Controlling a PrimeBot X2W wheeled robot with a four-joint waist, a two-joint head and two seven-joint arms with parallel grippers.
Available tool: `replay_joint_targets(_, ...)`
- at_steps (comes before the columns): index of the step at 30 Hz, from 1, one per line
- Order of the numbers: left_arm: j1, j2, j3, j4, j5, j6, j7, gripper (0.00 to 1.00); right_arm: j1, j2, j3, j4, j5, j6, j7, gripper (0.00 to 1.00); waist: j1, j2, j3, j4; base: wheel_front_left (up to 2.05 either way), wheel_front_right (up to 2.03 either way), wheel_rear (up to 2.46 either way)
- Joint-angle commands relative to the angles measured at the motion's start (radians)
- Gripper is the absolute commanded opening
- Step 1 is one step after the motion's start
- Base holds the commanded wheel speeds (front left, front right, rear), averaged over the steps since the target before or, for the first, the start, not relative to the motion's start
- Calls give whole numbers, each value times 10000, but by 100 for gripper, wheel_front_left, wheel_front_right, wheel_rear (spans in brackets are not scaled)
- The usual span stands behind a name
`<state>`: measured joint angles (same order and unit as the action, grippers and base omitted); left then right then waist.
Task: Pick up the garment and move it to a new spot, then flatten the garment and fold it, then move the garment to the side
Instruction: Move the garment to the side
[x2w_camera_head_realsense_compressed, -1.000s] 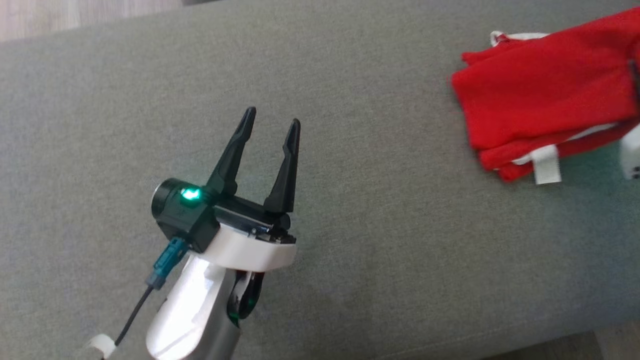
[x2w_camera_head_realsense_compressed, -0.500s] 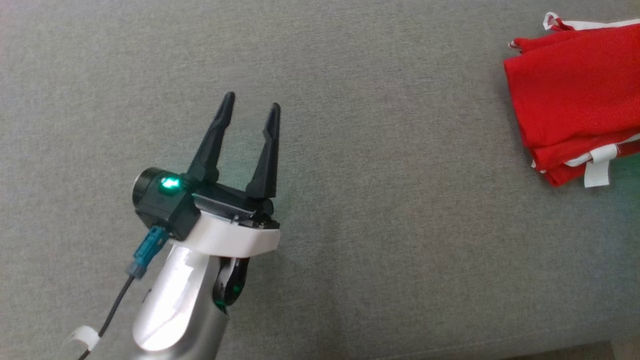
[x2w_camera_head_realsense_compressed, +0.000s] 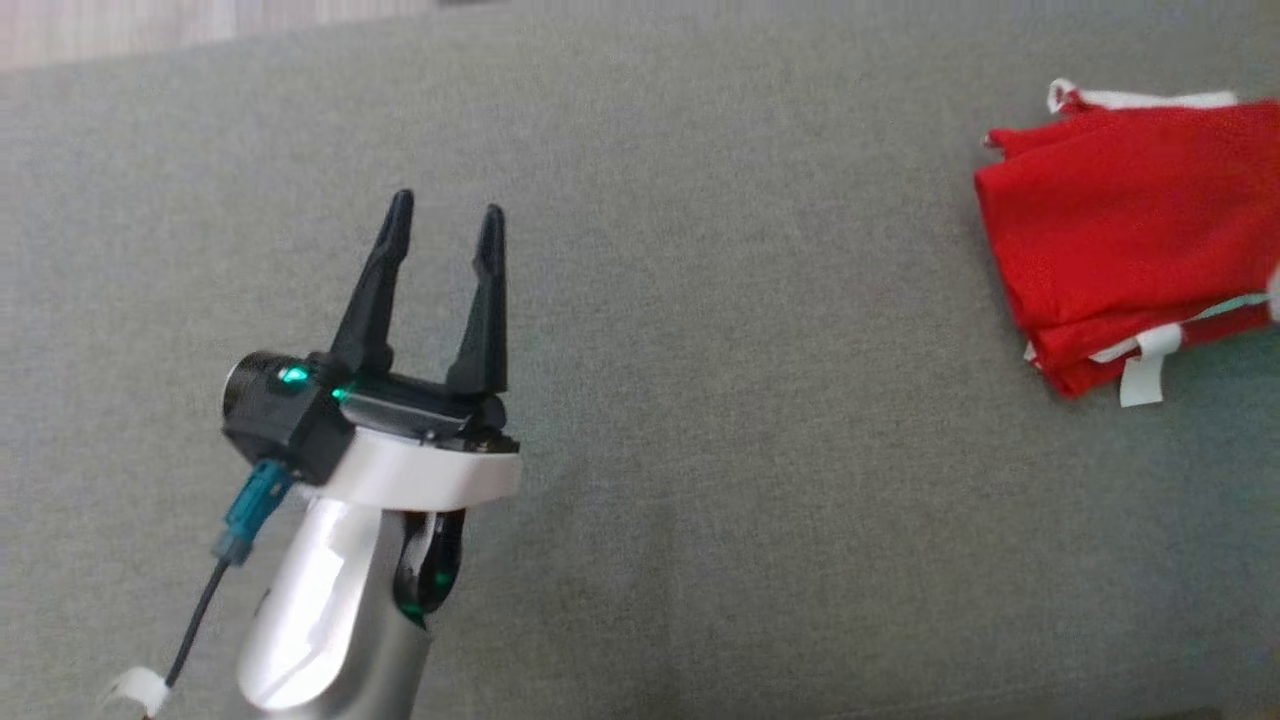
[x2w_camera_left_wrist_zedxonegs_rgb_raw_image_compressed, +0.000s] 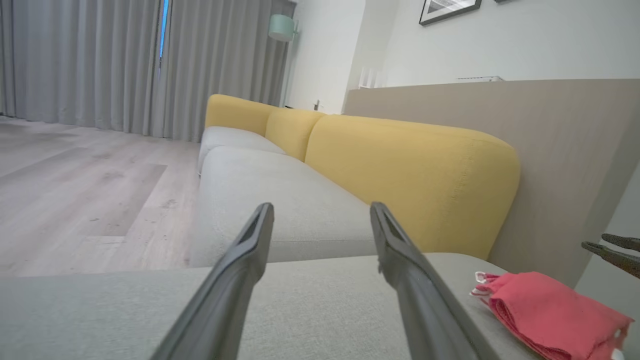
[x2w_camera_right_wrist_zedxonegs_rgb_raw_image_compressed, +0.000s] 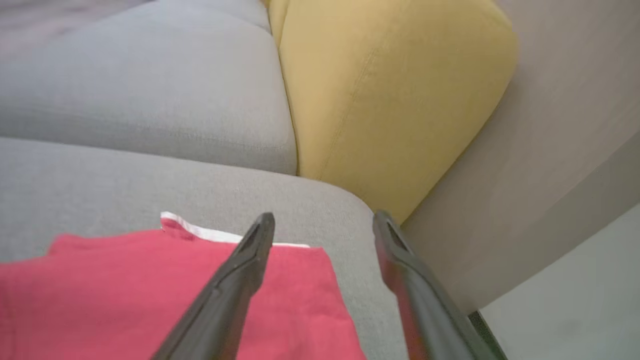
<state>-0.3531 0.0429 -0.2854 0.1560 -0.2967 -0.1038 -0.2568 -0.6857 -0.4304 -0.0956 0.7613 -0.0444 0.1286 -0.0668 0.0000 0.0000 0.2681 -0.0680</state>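
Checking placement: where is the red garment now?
Head view: the folded red garment lies far right on the grey cushion, well apart from the left gripper.

Matt cloth garment (x2w_camera_head_realsense_compressed: 1110, 230) (woven seat (x2w_camera_head_realsense_compressed: 750, 450))
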Motion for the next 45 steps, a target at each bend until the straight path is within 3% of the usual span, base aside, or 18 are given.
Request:
replay_joint_targets(1,47,74,520,-347,46,87,-49,100,-293,62,262,-632,152,21,-201,100,0,0,-519,75,0,0,0)
replay_joint_targets(12,1010,74,1562,-346,-56,278,-49,100,171,1659,947,-2928,1647,21,-381,100,0,0,-1730,515,0,0,0)
replay_joint_targets(18,1649,74,1898,-251,-203,380,-49,100,1487,3076,977,-3876,2334,21,-771,100,0,0,-2137,752,0,0,0)
replay_joint_targets(22,2052,74,1910,-170,-220,323,-49,100,2686,3651,1038,-3929,2598,21,-1261,100,0,0,-2268,848,0,0,0)
replay_joint_targets(31,2633,74,2079,198,-582,292,-49,100,4584,3797,1633,-3248,3534,21,-1934,100,0,0,-2358,921,0,0,0)
replay_joint_targets(45,2765,74,2218,498,-656,234,-49,100,4852,3800,1529,-3893,3699,21,-1948,100,0,0,-2446,874,0,0,0)
